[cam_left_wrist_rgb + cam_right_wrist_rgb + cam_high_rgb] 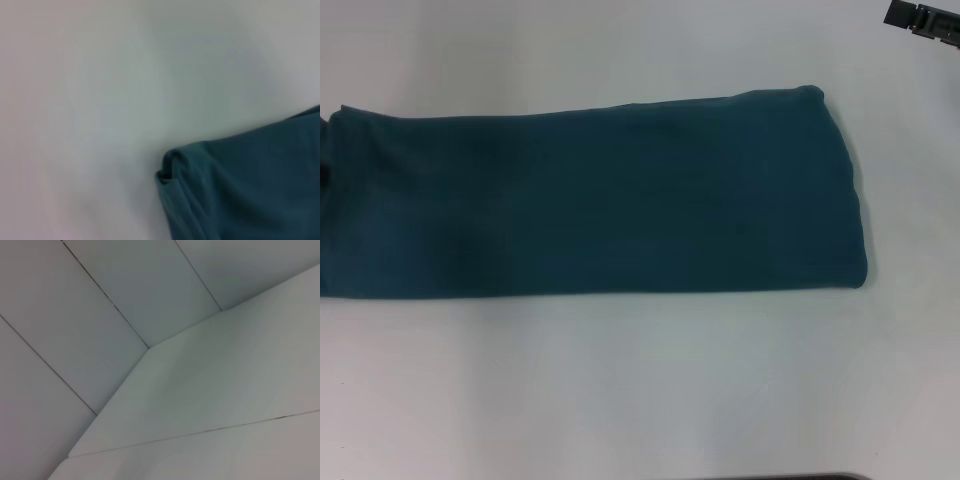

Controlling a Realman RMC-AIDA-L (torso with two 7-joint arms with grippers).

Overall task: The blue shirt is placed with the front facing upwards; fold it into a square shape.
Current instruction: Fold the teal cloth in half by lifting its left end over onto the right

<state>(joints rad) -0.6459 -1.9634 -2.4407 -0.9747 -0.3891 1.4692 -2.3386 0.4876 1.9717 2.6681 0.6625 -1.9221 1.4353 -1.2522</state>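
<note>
The blue shirt (600, 195) lies flat on the white table as a long band running left to right, plain teal side up, with no print showing. Its right end is a rounded fold, and its left end runs out of the head view. In the left wrist view one folded corner of the shirt (240, 190) shows layered edges against the table. A dark part of my right gripper (923, 22) sits at the far right corner of the table, well away from the cloth. My left gripper does not show.
White table (640, 400) surrounds the shirt, with a broad bare strip in front of it and another behind. A short dark object with a rounded end shows at the bottom edge of the head view. The right wrist view shows only the white table corner (150, 347) and grey floor tiles (75, 315).
</note>
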